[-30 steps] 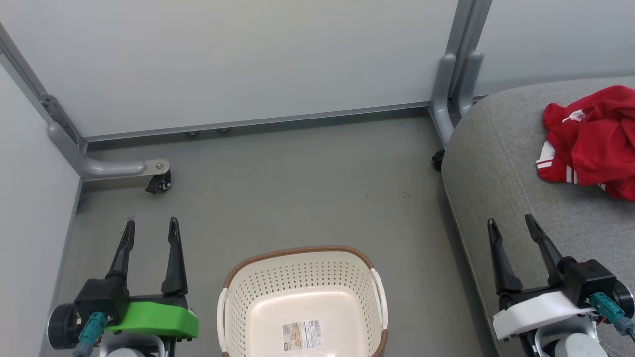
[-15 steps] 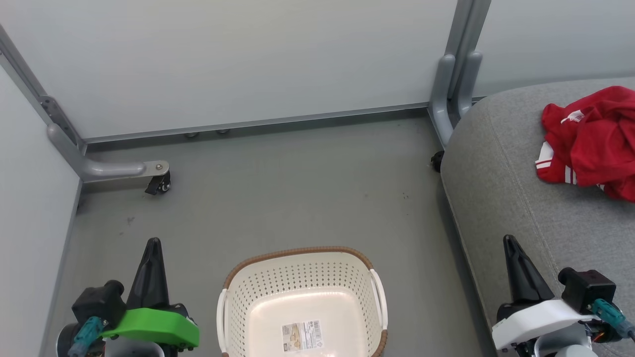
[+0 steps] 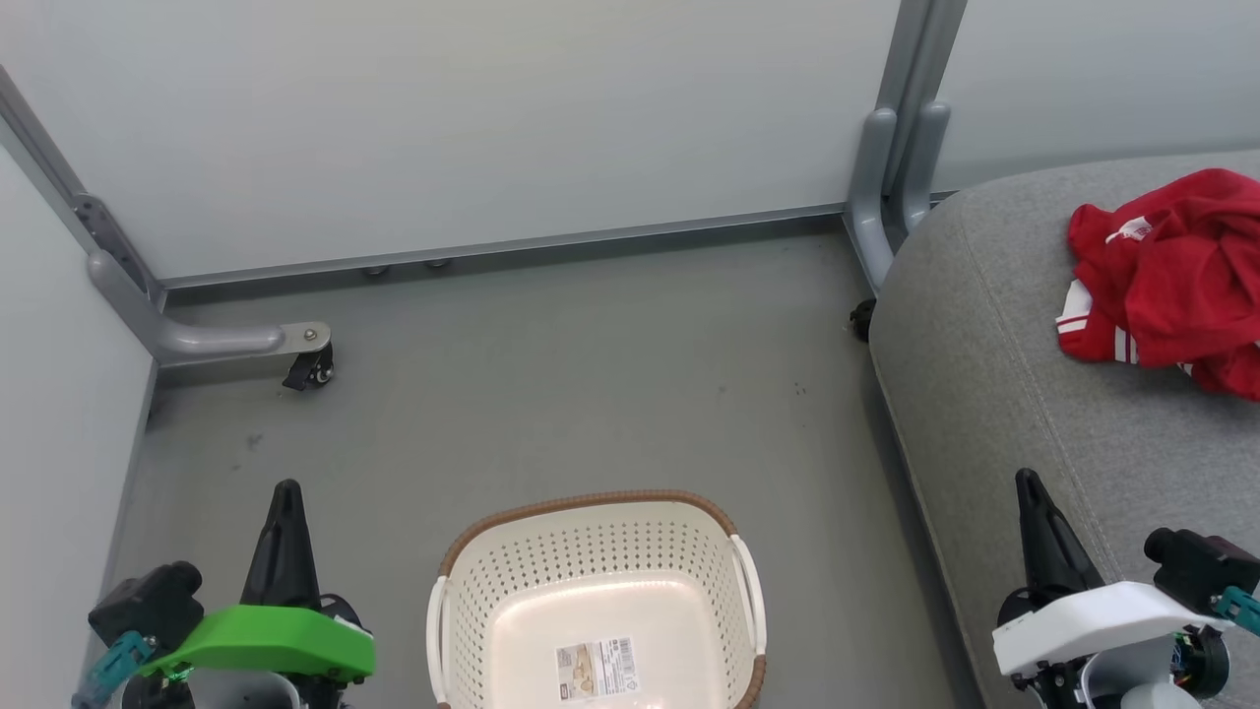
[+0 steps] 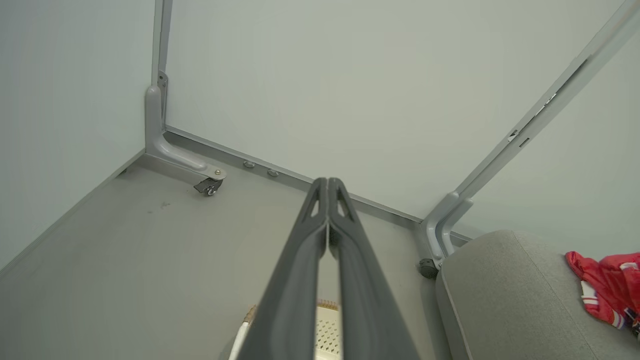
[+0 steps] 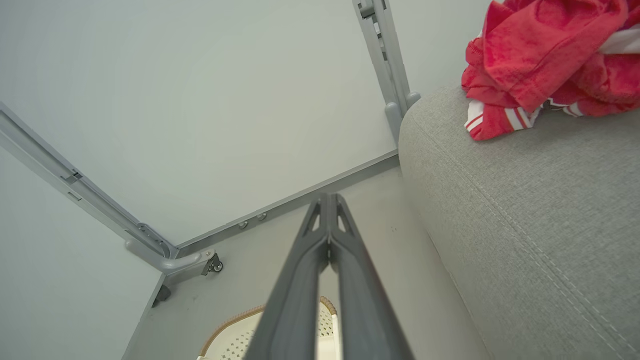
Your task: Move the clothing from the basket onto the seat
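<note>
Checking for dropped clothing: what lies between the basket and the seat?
Bare grey floor separates the basket and the seat, nothing on it, in the head view.

The basket (image 3: 591,498) is cut off by the head view's bottom edge, its near wall out of sight, and the print on the sticker (image 3: 595,670) inside it is too small to read. The clothing (image 3: 1171,286), a crumpled heap near the seat's (image 3: 984,345) far edge, runs off the picture's right edge, and its folds hide where one garment ends and the other begins. In the left wrist view the left gripper (image 4: 328,182) covers most of the basket.
</note>
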